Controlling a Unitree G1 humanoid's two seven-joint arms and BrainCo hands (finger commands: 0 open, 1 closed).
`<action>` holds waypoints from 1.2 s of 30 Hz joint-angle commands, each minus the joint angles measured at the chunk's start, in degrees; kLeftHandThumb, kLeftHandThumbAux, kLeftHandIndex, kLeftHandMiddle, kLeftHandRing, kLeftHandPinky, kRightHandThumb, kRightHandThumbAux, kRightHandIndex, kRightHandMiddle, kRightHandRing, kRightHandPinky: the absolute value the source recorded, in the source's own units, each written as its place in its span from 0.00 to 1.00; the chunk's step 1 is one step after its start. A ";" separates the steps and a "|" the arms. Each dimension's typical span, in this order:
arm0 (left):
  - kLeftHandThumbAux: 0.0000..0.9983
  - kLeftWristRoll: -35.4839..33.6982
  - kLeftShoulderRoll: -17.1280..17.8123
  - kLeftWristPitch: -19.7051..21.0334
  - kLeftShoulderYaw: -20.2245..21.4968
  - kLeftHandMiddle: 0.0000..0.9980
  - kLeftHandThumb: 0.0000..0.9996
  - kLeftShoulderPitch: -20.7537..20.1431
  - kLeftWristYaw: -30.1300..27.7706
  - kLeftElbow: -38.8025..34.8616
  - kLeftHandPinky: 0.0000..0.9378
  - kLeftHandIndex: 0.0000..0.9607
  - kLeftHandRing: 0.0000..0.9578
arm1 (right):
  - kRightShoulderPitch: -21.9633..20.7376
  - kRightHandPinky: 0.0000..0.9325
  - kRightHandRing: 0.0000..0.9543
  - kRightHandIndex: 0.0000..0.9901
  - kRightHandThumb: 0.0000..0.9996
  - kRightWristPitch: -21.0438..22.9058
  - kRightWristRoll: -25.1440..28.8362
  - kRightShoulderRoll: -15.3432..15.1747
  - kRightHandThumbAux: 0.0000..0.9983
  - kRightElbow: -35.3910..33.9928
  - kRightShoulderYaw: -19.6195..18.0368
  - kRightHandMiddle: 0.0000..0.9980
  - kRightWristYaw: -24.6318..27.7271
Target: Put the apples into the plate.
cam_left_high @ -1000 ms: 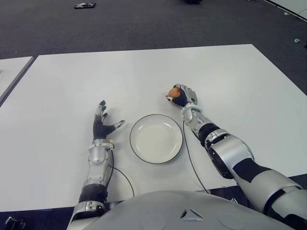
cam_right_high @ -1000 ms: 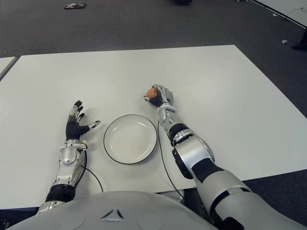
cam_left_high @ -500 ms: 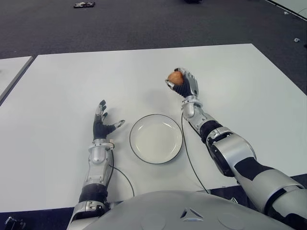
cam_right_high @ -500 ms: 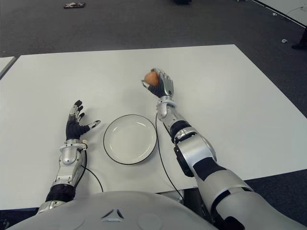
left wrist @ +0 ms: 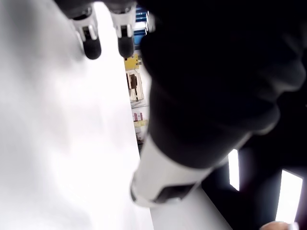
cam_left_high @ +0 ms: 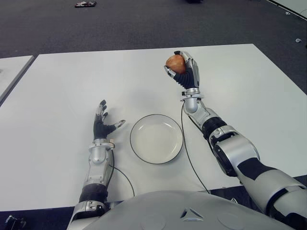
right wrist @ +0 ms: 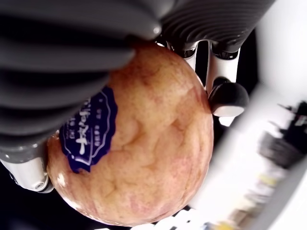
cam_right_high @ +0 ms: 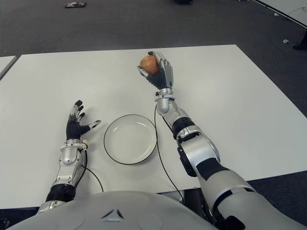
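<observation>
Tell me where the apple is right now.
The apple is gripped in the right hand, raised above the white table, beyond the empty plate and toward its right side. The left hand shows left of the plate.

White table (cam_left_high: 72, 81), dark carpet floor (cam_left_high: 134, 24)

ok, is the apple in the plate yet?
No, the apple is gripped in the right hand, raised above the table beyond the plate, which holds nothing.

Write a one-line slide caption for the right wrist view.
Right hand fingers wrapped around a blue-stickered apple.
</observation>
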 commanded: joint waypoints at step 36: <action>0.48 -0.60 -0.04 1.79 -0.96 0.00 0.00 1.00 -1.43 0.91 0.00 0.00 0.00 | 47.37 0.94 0.90 0.44 0.74 -5.77 5.42 -1.28 0.71 -44.79 6.76 0.84 32.12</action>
